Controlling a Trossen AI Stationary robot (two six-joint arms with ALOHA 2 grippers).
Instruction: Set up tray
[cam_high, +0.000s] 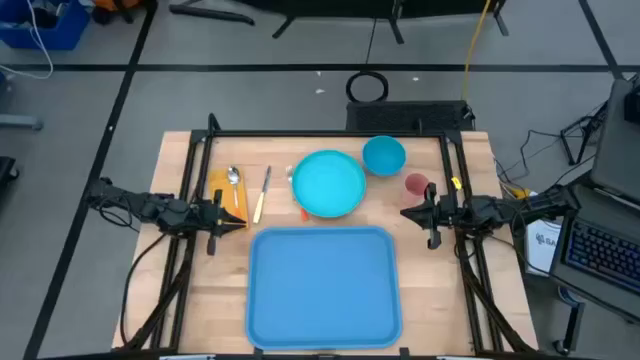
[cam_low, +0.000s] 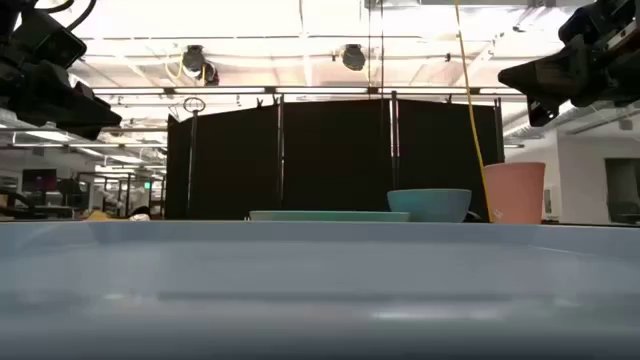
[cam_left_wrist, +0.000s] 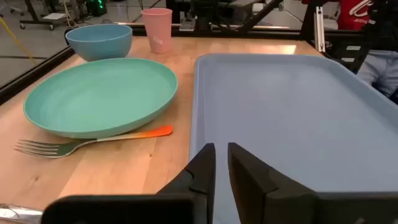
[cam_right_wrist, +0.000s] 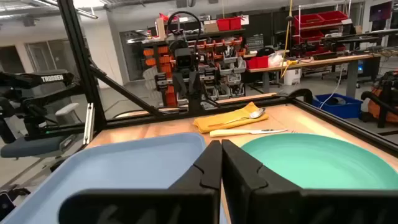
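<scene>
The light-blue tray lies flat near the table's near edge, between both arms; it also shows at tray and tray. Beyond it rest a turquoise plate, a blue bowl and a pink cup. A fork with an orange handle lies partly under the plate's rim. A knife and a spoon on a yellow napkin lie to the plate's left. My left gripper hovers slightly open off the tray's far-left corner. My right gripper hovers shut off its far-right corner.
A black frame runs along the table's far, left and right sides. In the low view both arms, left and right, hang well above the table. Bare wood shows on either side of the tray.
</scene>
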